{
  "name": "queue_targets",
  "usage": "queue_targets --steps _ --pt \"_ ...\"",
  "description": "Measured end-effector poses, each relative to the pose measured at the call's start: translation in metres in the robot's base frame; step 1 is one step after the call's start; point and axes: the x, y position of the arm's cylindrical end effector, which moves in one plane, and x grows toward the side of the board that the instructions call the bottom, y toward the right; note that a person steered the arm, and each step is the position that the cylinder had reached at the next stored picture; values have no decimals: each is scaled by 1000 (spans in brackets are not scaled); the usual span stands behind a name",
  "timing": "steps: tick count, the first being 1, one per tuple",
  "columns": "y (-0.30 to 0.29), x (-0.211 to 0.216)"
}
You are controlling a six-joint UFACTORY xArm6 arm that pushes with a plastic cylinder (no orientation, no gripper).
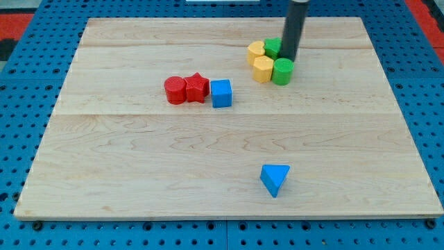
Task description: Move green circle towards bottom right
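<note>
The green circle (282,71) sits near the view's top right of the wooden board, at the right end of a tight cluster. My tip (288,58) touches the board just above the green circle, against its top edge. Another green block (272,47) lies to the left of the rod, partly hidden by it. Two yellow blocks, one (257,52) above the other (263,69), sit to the left of the green circle.
A red cylinder (175,90), a red star (197,87) and a blue cube (221,93) stand in a row left of centre. A blue triangle (275,179) lies near the view's bottom. The board's right edge (406,118) borders blue pegboard.
</note>
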Motion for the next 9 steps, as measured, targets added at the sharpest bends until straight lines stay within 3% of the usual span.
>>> queue_targets --steps 1,2,5,8,9 --pt "5 -2" --pt "46 -15" --pt "-17 10" --pt "1 13" --pt "1 35"
